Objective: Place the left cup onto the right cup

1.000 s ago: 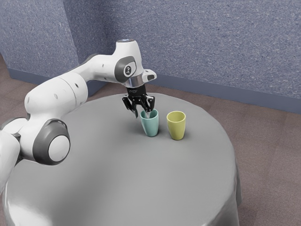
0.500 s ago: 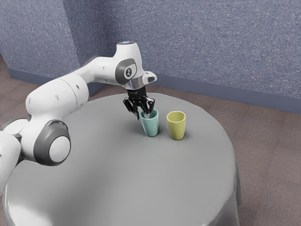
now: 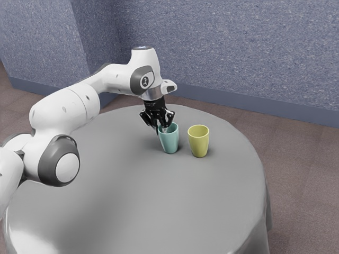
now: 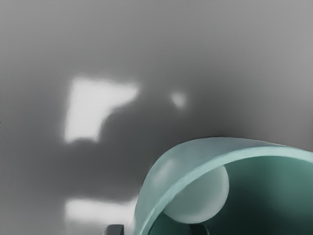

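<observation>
A bare simulated room: a round grey bench (image 3: 132, 211) on brown carpet floor (image 3: 302, 159), with speckled blue walls (image 3: 238, 42) and a dark skirting (image 3: 254, 103) behind.

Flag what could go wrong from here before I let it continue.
1. The pincer sits at one side of the rim of the teal cup, not over its middle, so the cup may tilt or slip when lifted.
2. The yellow cup stands close beside it; a low carry could knock it over.
3. Both cups stand upright and look alike in size, so the teal one may perch crooked.
</observation>
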Available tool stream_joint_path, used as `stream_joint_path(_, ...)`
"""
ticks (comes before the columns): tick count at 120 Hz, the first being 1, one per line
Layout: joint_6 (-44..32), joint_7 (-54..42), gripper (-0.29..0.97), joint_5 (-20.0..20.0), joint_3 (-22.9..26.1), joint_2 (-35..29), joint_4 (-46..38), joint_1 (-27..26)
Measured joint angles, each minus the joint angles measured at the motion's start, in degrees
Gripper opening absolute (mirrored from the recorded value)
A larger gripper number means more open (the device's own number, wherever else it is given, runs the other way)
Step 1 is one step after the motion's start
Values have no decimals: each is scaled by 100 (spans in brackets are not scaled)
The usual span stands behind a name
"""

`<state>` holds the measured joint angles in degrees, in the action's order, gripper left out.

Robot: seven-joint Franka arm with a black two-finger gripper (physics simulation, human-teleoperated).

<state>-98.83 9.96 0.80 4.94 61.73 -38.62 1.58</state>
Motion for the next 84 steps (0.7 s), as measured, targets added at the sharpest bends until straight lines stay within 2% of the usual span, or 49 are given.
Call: stream_joint_path(84, -10, 3, -7, -1, -2, 0, -7, 2)
